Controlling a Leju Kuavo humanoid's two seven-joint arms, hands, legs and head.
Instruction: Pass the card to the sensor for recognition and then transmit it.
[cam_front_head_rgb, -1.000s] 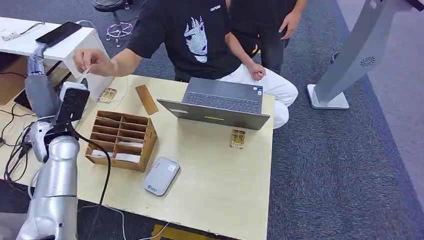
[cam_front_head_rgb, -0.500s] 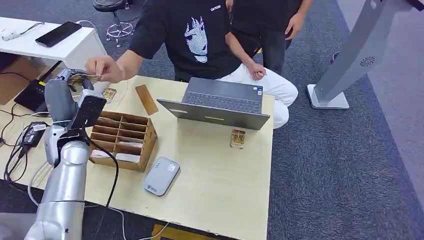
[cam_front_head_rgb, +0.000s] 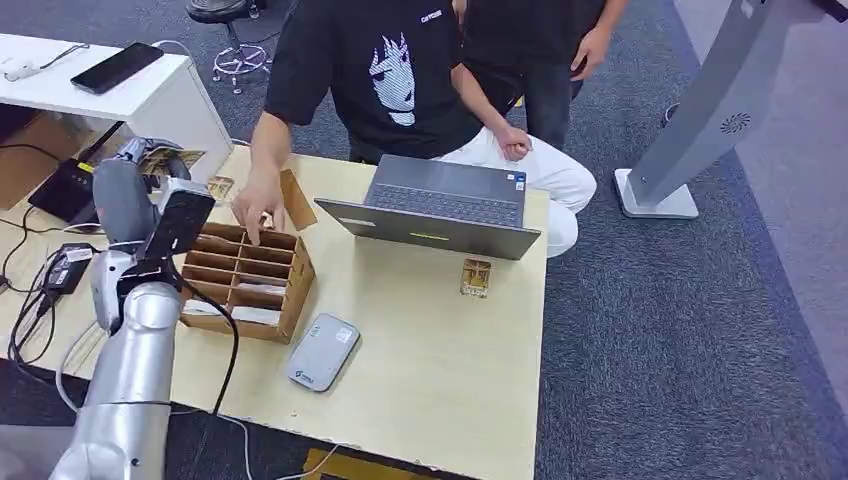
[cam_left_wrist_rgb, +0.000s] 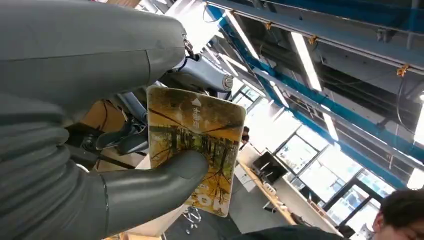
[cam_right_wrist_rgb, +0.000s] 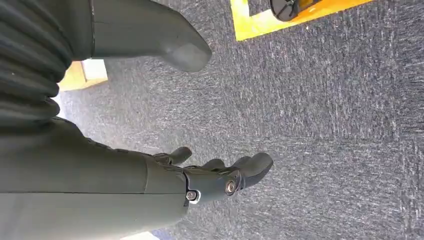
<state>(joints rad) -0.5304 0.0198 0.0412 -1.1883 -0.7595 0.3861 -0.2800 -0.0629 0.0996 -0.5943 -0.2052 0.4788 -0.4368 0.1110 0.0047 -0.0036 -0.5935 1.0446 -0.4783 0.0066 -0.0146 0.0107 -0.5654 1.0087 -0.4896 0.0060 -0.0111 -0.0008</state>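
My left hand (cam_front_head_rgb: 135, 162) is raised at the table's left end and pinches a yellow-brown picture card (cam_front_head_rgb: 172, 158). In the left wrist view the card (cam_left_wrist_rgb: 200, 145) sits between the thumb (cam_left_wrist_rgb: 160, 182) and the fingers of the left hand (cam_left_wrist_rgb: 60, 150), its printed face showing. The grey-white sensor pad (cam_front_head_rgb: 322, 352) lies flat near the table's front edge, well to the right of and nearer than the hand. My right hand (cam_right_wrist_rgb: 125, 190) hangs over the carpet, fingers apart, holding nothing.
A person sits behind the table; their hand (cam_front_head_rgb: 258, 205) reaches into the wooden compartment box (cam_front_head_rgb: 245, 280). An open laptop (cam_front_head_rgb: 440, 205) stands at the back. Loose cards lie beside the laptop (cam_front_head_rgb: 476, 277) and at the back left (cam_front_head_rgb: 217, 187). A white desk (cam_front_head_rgb: 110, 90) stands left.
The person brought a card to my left hand and let go. Their hand has since moved right and down to the wooden box. My left hand now holds the card.
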